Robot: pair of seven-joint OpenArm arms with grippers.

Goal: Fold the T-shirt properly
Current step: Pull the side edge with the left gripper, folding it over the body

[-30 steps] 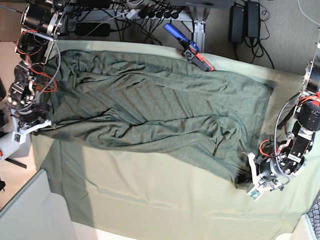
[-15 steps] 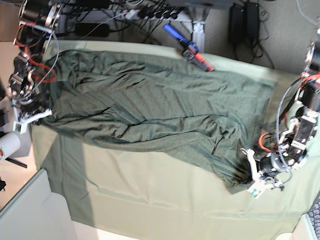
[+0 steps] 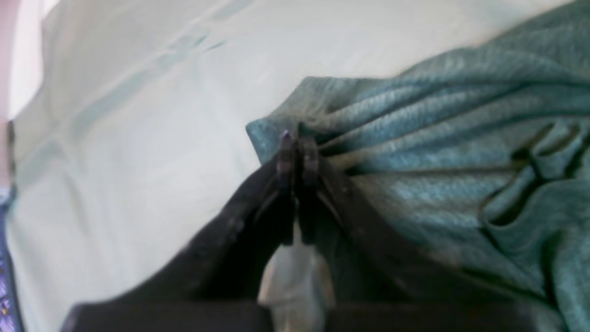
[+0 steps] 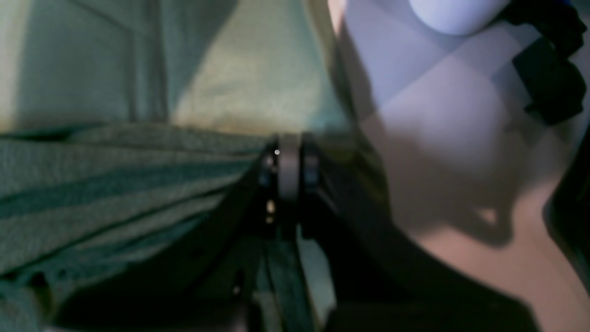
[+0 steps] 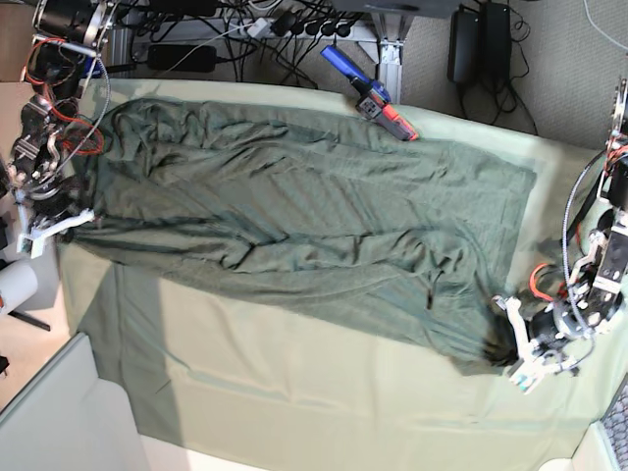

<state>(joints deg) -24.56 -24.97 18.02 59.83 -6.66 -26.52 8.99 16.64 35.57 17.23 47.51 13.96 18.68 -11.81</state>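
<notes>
The dark olive T-shirt [image 5: 294,216] lies stretched lengthwise across the pale green table cloth [image 5: 294,392], with wrinkles along its near edge. On the right in the base view, my left gripper [image 5: 505,351] is shut on the shirt's near right corner. The left wrist view shows its tips [image 3: 297,138] pinched on bunched fabric [image 3: 438,138]. My right gripper [image 5: 71,222] is shut on the shirt's left end at the table's left edge. In the right wrist view its closed tips [image 4: 288,152] hold the taut cloth [image 4: 92,184].
A blue and red tool [image 5: 368,93] lies at the table's far edge, just beyond the shirt. Cables and black power bricks [image 5: 481,44] crowd the floor behind. A white cylinder [image 5: 15,285] stands off the table's left edge, close to my right arm.
Both grippers have drawn apart: the right one to the left, the left one up and to the right. The shirt is pulled longer and flatter between them.
</notes>
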